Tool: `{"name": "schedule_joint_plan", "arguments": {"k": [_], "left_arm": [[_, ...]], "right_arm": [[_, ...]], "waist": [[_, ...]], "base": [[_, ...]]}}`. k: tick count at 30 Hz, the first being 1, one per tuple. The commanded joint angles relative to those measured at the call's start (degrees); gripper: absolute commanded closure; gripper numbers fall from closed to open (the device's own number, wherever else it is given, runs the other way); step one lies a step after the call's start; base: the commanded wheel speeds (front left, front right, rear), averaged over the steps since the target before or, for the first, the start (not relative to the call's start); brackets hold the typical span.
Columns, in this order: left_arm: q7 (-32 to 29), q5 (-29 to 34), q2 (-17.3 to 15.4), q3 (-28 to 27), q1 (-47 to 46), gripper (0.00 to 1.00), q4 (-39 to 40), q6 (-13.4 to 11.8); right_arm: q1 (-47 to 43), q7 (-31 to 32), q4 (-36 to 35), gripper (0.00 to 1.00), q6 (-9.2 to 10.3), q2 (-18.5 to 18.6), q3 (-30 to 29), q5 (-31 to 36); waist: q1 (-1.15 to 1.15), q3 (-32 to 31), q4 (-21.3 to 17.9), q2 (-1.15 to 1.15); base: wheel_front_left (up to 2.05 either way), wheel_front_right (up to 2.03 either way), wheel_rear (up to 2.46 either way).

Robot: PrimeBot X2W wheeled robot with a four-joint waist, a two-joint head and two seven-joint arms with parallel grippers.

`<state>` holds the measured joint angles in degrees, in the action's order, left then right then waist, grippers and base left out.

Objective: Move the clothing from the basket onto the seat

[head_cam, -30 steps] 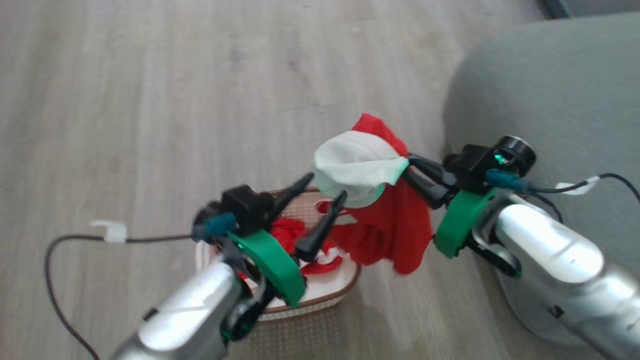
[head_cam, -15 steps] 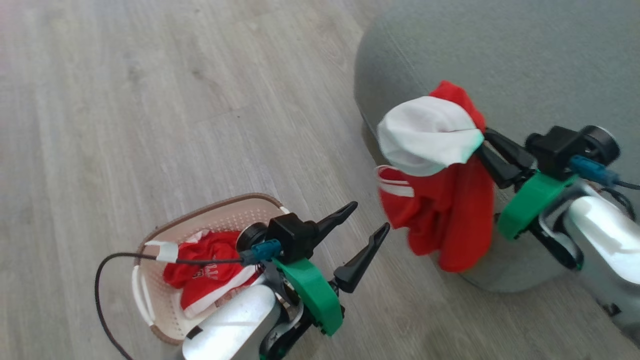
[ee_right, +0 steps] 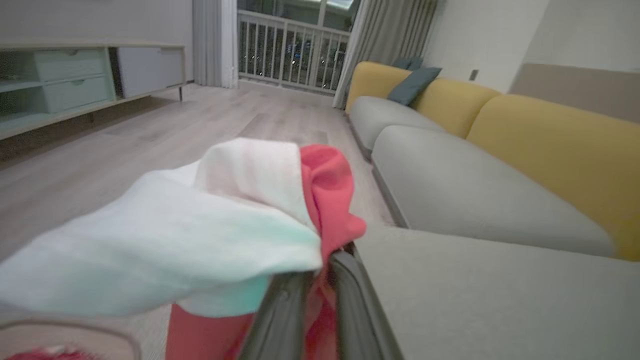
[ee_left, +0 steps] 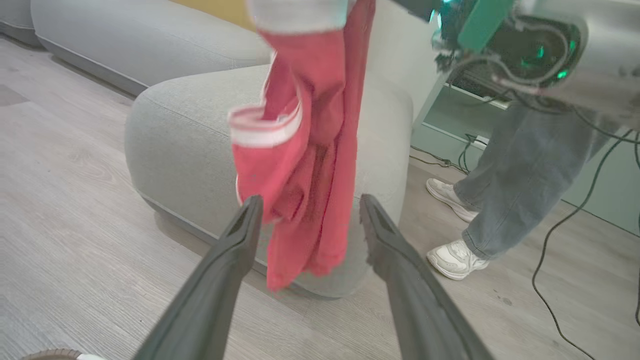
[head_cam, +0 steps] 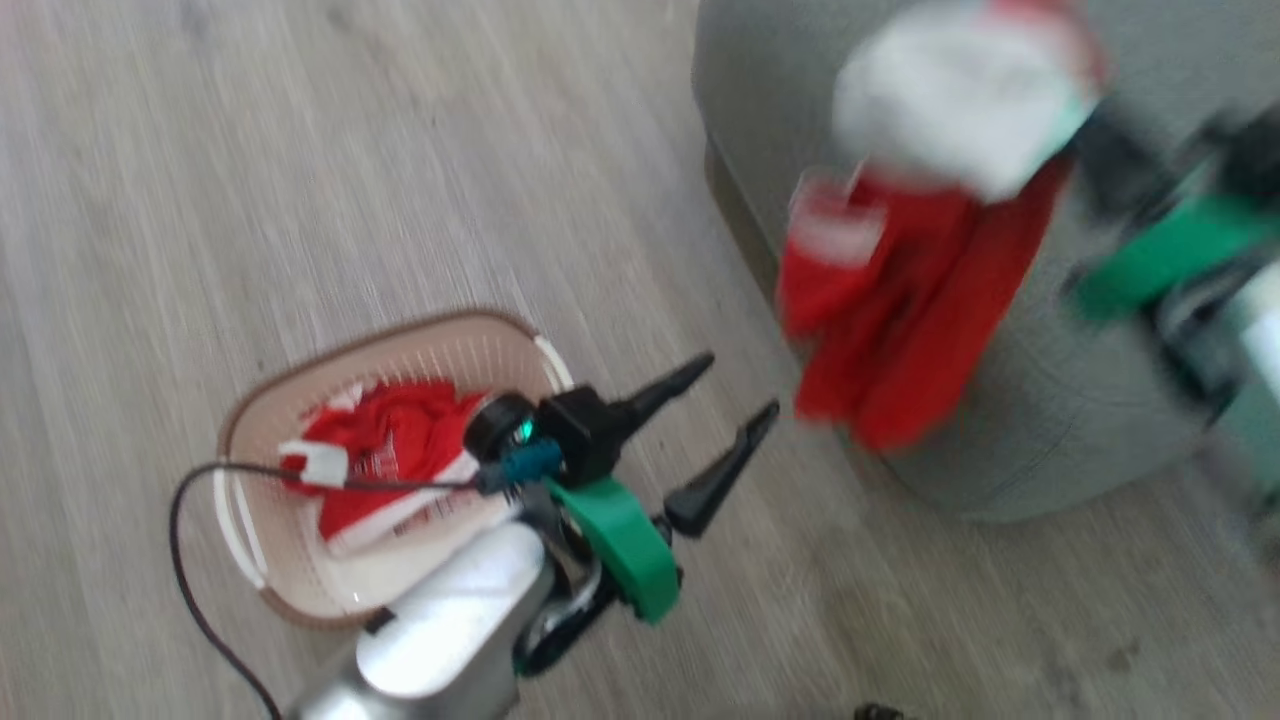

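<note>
the right pincer, clamped shut on a red-and-white garment, has swung it clear of the basket to the seat corner, unreleased. the left pincer gapes empty, and more clothing waits in the basket.

Soft cloth clothing, plastic basket, matt fabric seat (finely textured), wood-grain floor, glossy metal forearm

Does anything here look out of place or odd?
Nothing spilled or broken. One red-and-white garment dangles from the right pincer by the seat, not yet laid on it; more red clothing sits in the basket.
</note>
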<state>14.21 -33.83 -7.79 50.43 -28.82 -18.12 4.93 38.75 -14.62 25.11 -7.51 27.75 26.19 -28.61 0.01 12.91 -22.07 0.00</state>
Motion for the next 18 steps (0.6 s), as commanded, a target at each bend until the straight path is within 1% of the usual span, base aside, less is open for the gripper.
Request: {"name": "schedule_joint_plan", "arguments": {"k": [1,5,8,9,13,16,18], "left_arm": [[0.77,0.5,-0.8,-2.43,-3.36,0.0,1.34,0.35],[0.53,1.19,-1.43,-2.27,-5.35,0.0,1.26,0.63],[0.54,1.44,-1.62,-2.33,-6.72,0.0,1.7,0.88],[0.54,1.44,-1.62,-2.33,-6.72,0.0,1.7,0.88],[0.59,2.24,-2.43,-2.6,-8.03,0.0,2.17,0.97],[0.63,2.72,-2.92,-2.71,-8.51,0.0,3.0,1.02],[0.65,2.86,-3.26,-2.8,-8.63,0.0,3.94,1.06]], "right_arm": [[6.88,-0.38,0.63,1.0,0.02,0.51,-4.87,0.79],[16.73,-0.38,8.29,1.0,0.02,0.87,-14.92,3.74],[25.21,-0.38,14.21,1.0,0.02,2.14,-24.16,6.2],[25.21,-0.38,14.21,1.0,0.02,2.14,-24.16,6.2],[35.15,-0.38,21.16,1.0,0.02,4.5,-36.92,10.81],[39.69,-0.38,24.66,1.0,0.02,5.77,-44.01,14.94],[41.5,-0.38,26.5,1.0,0.02,5.81,-48.73,17.1]], "waist": [[-0.01,4.95,1.59,0.0],[-0.01,9.79,3.47,0.0],[-0.01,13.42,5.5,0.0],[-0.01,13.42,5.5,0.0],[-0.01,18.4,8.15,0.0],[-0.01,21.99,9.41,0.0],[-0.01,24.45,9.78,0.0]], "base": [[0.0,0.0,0.0],[0.0,0.0,0.0],[0.0,0.0,0.0],[0.0,0.0,0.0],[0.0,0.0,0.0],[0.0,0.0,0.0],[0.0,0.0,0.0]]}}
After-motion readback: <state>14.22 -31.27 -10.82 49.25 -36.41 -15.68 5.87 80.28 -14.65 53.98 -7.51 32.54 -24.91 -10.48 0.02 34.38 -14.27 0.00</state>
